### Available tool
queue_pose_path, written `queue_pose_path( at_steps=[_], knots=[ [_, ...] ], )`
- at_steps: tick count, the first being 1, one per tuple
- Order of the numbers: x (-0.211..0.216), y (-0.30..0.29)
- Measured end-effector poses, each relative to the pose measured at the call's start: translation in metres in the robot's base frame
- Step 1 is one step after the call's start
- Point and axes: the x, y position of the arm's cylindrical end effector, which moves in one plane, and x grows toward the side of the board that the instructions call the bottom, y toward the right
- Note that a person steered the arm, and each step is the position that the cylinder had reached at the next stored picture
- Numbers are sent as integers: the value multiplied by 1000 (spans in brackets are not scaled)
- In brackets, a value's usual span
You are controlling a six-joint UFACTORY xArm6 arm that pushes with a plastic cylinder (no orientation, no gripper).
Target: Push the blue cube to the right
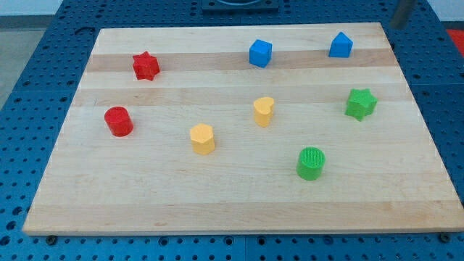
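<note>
1. Green cylinder [311, 163] sits closest to the view's bottom, right of centre on the wooden board [232, 210].
2. Blue cube [260, 53], the block to be pushed, stands near the board's top edge, a little right of the middle, apart from every other block.
3. To its right, near the top edge, is a second blue block [341, 45] with a peaked top; its exact shape is hard to make out.
4. Below the cube lies the yellow heart [264, 112], and further down to the left a yellow block [202, 138] that looks roughly hexagonal.
5. Red star [146, 66] is well to the cube's left, with the red cylinder [119, 121] below it.
6. Green star [360, 103] rests near the right edge.
7. My tip [396, 26] shows only as a blurred grey shape at the view's top right, beyond the board's corner, over the blue pegboard table [22, 72]. It is well right of the cube, touches no block and holds nothing.
</note>
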Motion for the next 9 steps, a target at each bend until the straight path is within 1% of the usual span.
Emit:
queue_pose_path(
  at_steps=[1,3,4,5,7,8,9],
  knots=[
    [-4,-43],
    [-4,-232],
    [13,-307],
    [42,-340],
    [59,-339],
    [80,-339],
    [89,-331]
  ],
)
